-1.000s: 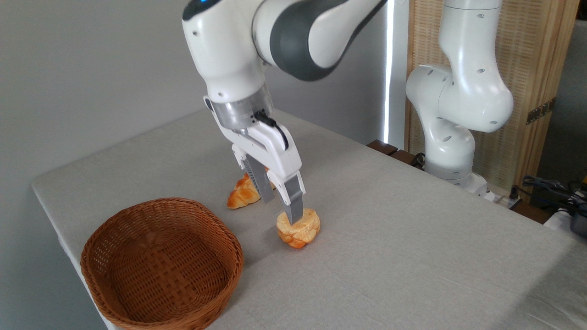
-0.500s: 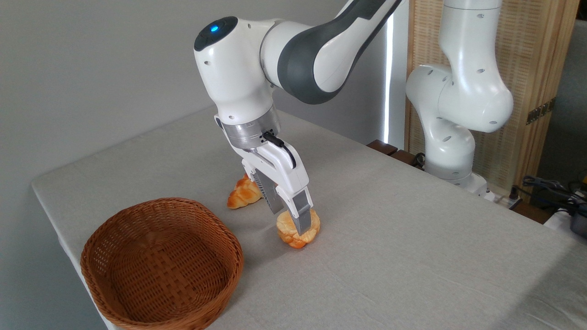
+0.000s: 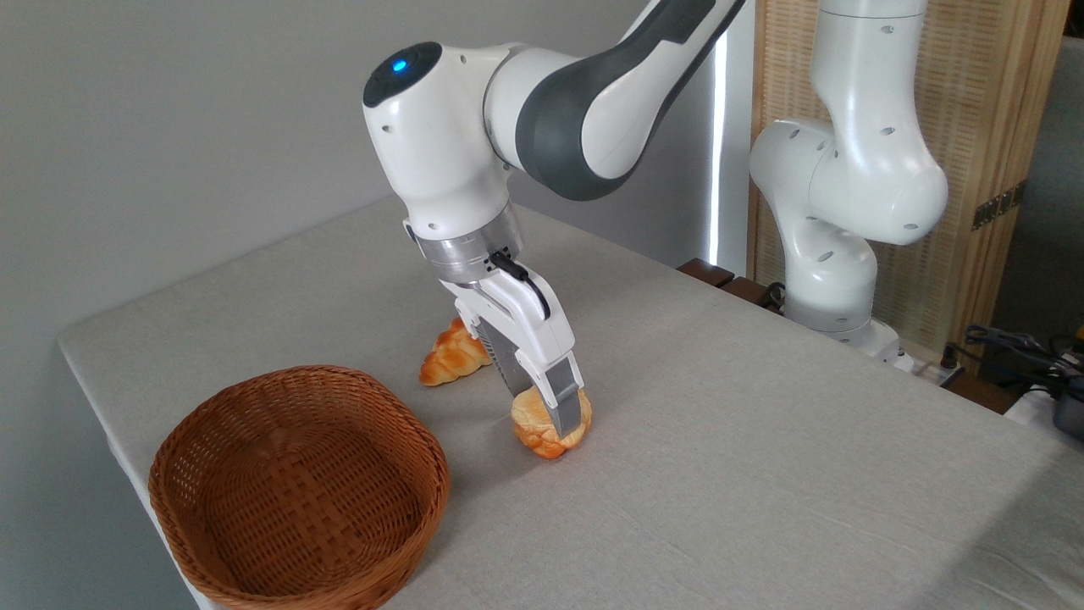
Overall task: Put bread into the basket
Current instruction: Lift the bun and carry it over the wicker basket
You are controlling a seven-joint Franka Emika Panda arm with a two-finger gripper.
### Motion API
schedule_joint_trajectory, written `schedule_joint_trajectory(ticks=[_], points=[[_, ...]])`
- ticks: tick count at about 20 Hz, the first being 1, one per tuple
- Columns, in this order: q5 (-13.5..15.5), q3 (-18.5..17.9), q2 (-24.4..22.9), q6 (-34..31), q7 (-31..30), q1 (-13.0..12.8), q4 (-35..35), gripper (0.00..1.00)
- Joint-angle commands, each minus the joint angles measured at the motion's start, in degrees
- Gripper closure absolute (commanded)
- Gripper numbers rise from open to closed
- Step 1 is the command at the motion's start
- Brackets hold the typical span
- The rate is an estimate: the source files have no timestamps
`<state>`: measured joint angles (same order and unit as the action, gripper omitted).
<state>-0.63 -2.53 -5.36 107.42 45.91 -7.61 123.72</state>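
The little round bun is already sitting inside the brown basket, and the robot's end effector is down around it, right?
Not quite. The camera view shows the bun on the table, to the right of the basket, which holds nothing. The rest is right: the end effector is down around the bun.

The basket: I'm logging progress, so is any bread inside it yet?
No. The basket is empty; the bun sits on the table with the hand straddling it.

Table (image 3: 762,474) bears basket (image 3: 220,542), bread (image 3: 533,424), loaf (image 3: 449,360).
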Motion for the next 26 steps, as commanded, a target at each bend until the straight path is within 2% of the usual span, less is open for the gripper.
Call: schedule_joint_trajectory(ticks=[1, 2, 3, 4, 5, 6, 7, 16, 20, 24, 26], points=[[-0.8, -0.2, -0.8, 1.0, 2.0, -0.2, 1.6, 0.0], [-0.8, -0.2, -0.7, 0.9, 2.0, -0.2, 1.6, 0.02], [-1.1, -0.2, -0.8, 0.9, 2.2, -0.1, 1.6, 0.12], [-1.4, -0.1, -0.8, 1.0, 2.2, -0.2, 1.5, 0.25], [-1.5, -0.1, -0.8, 1.0, 2.3, -0.2, 1.5, 0.45], [-1.4, -0.1, -0.8, 1.0, 2.3, -0.2, 1.5, 0.57], [-1.4, -0.1, -0.8, 1.0, 2.2, -0.2, 1.5, 0.59], [-1.3, -0.1, -0.8, 1.3, 2.0, -0.1, 0.9, 0.55], [-0.4, -0.1, -1.2, 1.0, 1.5, -0.1, -4.5, 0.52], [3.6, 0.1, -0.8, 1.4, 0.2, -0.1, -10.9, 0.52], [4.3, 0.3, 0.9, 1.8, -2.0, -0.2, -14.8, 0.52]])
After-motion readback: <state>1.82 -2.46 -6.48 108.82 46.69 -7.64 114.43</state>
